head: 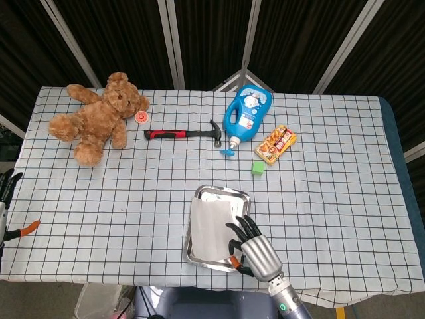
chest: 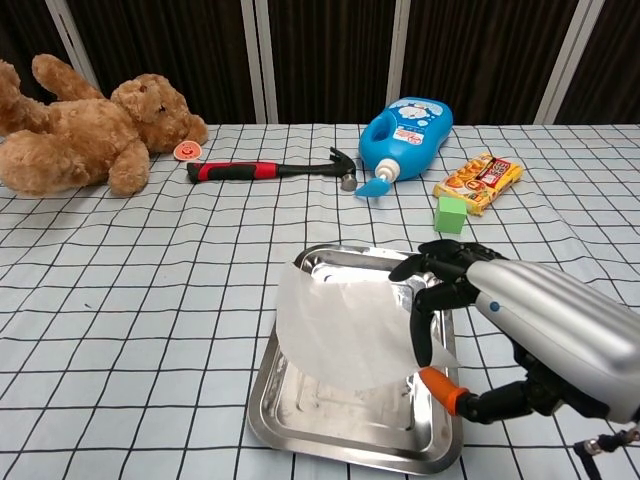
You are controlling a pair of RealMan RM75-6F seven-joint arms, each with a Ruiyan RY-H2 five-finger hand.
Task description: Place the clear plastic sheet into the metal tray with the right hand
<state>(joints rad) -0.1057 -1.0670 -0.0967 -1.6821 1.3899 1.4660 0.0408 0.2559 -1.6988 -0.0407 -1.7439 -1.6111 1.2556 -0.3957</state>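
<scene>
The clear plastic sheet point(chest: 340, 330) hangs over the metal tray point(chest: 300, 420), its left edge reaching just past the tray's left rim. My right hand point(chest: 470, 320) pinches the sheet's right edge between thumb and fingers above the tray's right side. From above, the sheet point(head: 211, 222) covers most of the tray point(head: 192, 251), with the right hand point(head: 251, 249) at its lower right corner. At the far left image edge, beside the table, my left hand point(head: 6, 199) shows only in part, with nothing seen in it.
At the back lie a teddy bear point(head: 99, 114), a red-handled hammer point(head: 182, 133), a blue bottle point(head: 246, 114), a snack packet point(head: 275, 144) and a green cube point(head: 257, 167). My left hand's orange thumb is at the table's left edge.
</scene>
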